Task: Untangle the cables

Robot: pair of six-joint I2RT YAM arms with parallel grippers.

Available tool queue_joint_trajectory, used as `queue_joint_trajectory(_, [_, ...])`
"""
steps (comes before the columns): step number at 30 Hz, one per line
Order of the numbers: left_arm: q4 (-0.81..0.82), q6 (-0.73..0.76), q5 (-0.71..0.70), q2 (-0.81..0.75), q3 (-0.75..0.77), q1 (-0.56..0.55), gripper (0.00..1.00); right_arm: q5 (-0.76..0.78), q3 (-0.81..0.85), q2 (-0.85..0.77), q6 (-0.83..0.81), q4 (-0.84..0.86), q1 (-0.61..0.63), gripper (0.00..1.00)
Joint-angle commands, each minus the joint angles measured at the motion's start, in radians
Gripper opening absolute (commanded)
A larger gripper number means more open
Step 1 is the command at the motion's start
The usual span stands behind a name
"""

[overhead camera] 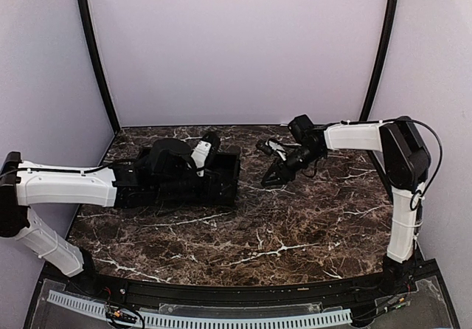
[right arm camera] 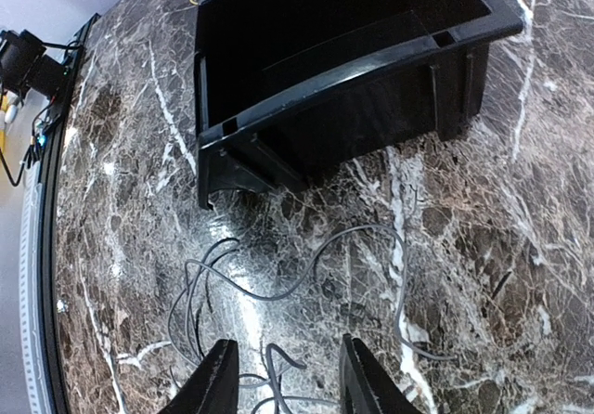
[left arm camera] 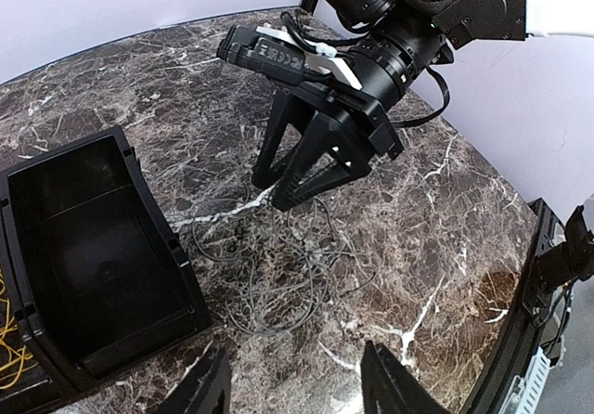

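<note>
Black cable lies loose on the bench toward the far edge, just right of the black bin; yellow cable shows inside the bin. Right tool sits over the black strands, jaws apart, gripping nothing. Left tool is half open and empty.

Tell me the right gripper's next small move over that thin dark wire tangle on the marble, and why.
Probably lower the right gripper straight down a little and close on the strand beneath it. Its jaws stand open just above the thin black cable, loosely tangled on the marble table beside the black plastic bin, and one strand runs between its fingertips.
</note>
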Motion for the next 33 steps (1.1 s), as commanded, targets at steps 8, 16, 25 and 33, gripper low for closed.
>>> queue_joint_trajectory(8, [0.150,0.043,-0.006,0.092,0.000,-0.015,0.51,-0.138,0.021,-0.093,-0.031,-0.072,0.009,0.00])
queue_joint_trajectory(16, [0.356,0.155,-0.093,0.262,0.068,-0.054,0.56,-0.209,0.165,-0.293,-0.055,-0.261,0.009,0.00])
queue_joint_trajectory(25, [0.654,0.212,-0.075,0.437,0.189,-0.068,0.58,-0.240,0.289,-0.393,-0.056,-0.348,0.009,0.00])
queue_joint_trajectory(33, [0.772,0.206,-0.019,0.590,0.262,-0.068,0.37,-0.261,0.484,-0.417,-0.059,-0.410,0.002,0.00])
